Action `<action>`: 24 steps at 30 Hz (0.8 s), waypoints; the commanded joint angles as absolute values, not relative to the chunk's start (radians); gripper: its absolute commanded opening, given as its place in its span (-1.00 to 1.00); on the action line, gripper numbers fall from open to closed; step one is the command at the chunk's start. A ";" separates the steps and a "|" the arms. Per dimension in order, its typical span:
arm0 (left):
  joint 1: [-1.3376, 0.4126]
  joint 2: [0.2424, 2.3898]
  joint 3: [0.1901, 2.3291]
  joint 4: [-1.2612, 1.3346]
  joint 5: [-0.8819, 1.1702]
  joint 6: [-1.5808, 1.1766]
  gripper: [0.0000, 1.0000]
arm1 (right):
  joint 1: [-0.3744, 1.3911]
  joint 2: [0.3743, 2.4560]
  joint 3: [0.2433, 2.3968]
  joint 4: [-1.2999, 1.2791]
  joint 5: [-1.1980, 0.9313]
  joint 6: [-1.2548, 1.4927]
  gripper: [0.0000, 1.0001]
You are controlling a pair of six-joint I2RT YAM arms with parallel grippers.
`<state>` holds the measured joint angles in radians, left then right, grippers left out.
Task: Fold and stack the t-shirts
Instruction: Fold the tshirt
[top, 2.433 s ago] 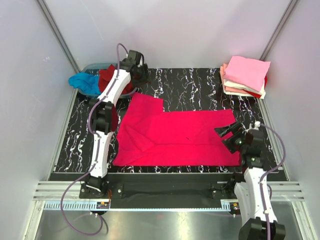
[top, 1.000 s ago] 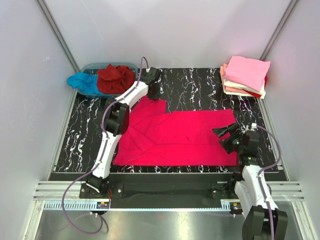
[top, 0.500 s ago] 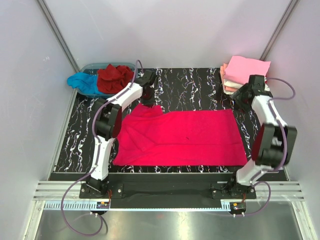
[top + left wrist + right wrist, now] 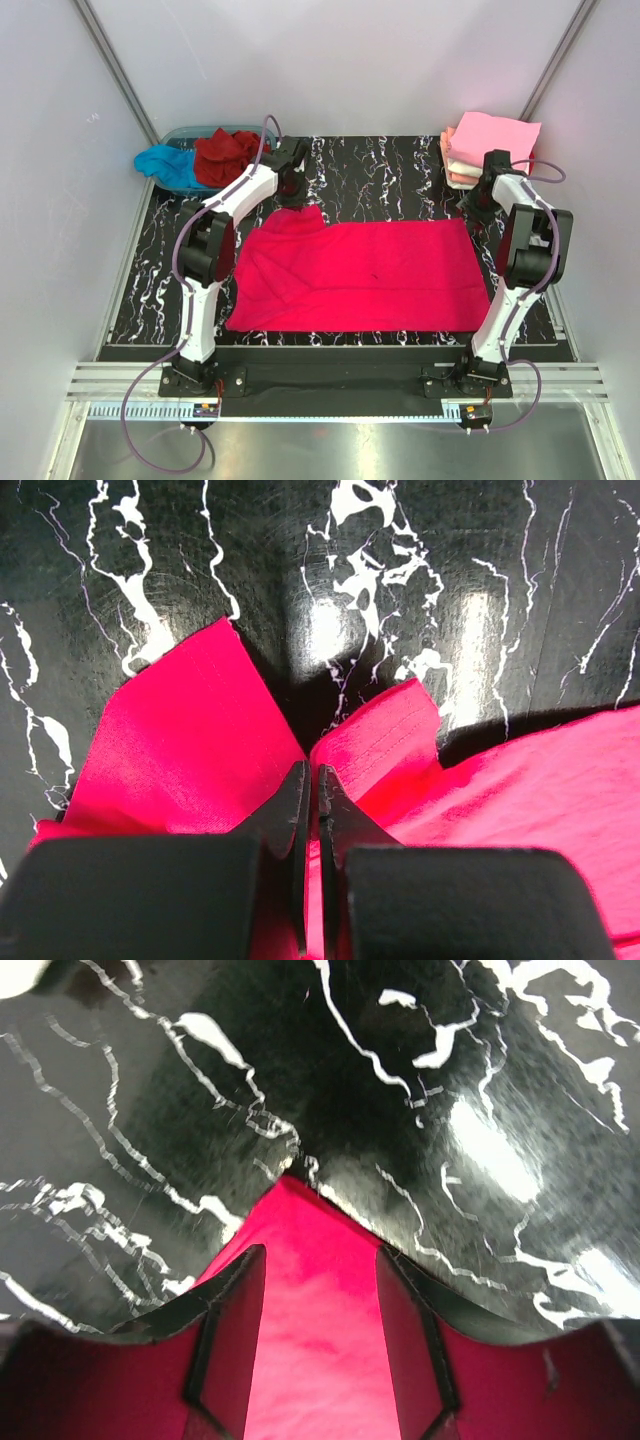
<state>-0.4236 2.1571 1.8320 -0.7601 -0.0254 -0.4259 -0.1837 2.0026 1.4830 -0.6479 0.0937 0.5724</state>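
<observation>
i note the bright red t-shirt [image 4: 370,275] spread out at mid-frame. left gripper [image 4: 310,780] is clenched on its upper-left corner; right gripper [image 4: 320,1255] is closing, fingers straddling the upper-right corner.

Nothing readable anywhere here, no text, labels, brands or numbers on anything in any view.

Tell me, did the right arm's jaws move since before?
Yes. The right jaws swung from over the t-shirt's right end to the far right, beside the folded stack, over the pinkish-red t-shirt's corner.
</observation>
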 commanded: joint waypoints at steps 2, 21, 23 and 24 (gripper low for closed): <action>-0.417 2.109 1.825 -0.738 -0.006 -0.414 -1.00 | -0.187 2.049 1.536 -0.640 0.103 0.554 0.07; -0.414 2.108 1.805 -0.735 -0.006 -0.425 -1.00 | -0.184 2.117 1.566 -0.601 0.038 0.560 -0.13; -0.414 2.105 1.805 -0.732 -0.006 -0.425 -1.00 | -0.181 2.118 1.562 -0.592 0.026 0.555 -0.24; -0.414 2.105 1.804 -0.735 -0.006 -0.425 -1.00 | -0.179 2.118 1.556 -0.586 0.023 0.552 -0.28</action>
<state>-0.4191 2.1571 1.8057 -0.7574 -0.0219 -0.4263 -0.1833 2.0979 1.5364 -0.6136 0.0505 0.5671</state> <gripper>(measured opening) 0.024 0.373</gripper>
